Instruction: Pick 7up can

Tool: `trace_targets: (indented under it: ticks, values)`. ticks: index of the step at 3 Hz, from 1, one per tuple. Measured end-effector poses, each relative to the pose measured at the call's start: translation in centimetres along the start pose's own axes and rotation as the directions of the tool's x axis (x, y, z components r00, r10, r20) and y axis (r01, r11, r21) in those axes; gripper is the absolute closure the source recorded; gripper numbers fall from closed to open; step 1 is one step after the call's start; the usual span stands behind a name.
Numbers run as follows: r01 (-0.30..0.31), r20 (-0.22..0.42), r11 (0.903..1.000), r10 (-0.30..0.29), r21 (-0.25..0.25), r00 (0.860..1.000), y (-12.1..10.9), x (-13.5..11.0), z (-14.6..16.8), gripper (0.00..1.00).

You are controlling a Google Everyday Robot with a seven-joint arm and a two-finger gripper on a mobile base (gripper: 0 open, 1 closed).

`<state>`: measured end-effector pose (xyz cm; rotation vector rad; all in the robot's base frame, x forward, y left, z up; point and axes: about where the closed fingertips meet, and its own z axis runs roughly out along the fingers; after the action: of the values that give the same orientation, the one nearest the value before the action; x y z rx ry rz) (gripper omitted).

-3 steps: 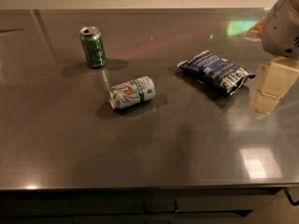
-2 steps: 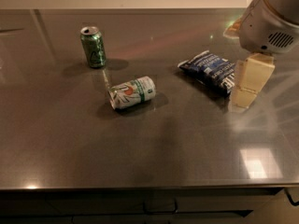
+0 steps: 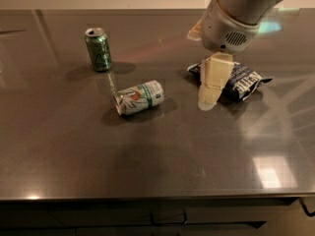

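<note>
Approach step. The hand [image 3: 210, 90], fully open, hangs right of centre. The 7up can [image 3: 139, 97] lies on its side, centre-left of the worktop [image 3: 147, 171]. Next move is probably leftward, then down.

The arm [image 3: 241, 9] enters from upper right, pincer [image 3: 208, 100] hanging downward.

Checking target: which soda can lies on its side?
The white-silver, green-banded can; the all-dark-green can stands upright. The gripper hovers beside the dark blue chip bag.
</note>
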<state>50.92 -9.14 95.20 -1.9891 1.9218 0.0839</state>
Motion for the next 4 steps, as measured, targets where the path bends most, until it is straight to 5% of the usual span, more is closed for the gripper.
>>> trace_targets:
  ticks: [1, 4]
  values:
    - [0.085, 0.018, 0.9950, -0.085, -0.052, 0.996, -0.6, -2.9, 2.6, 0.00]
    - [0.260, 0.026, 0.9513, -0.259, -0.166, 0.966, -0.6, -8.9, 9.3, 0.00]
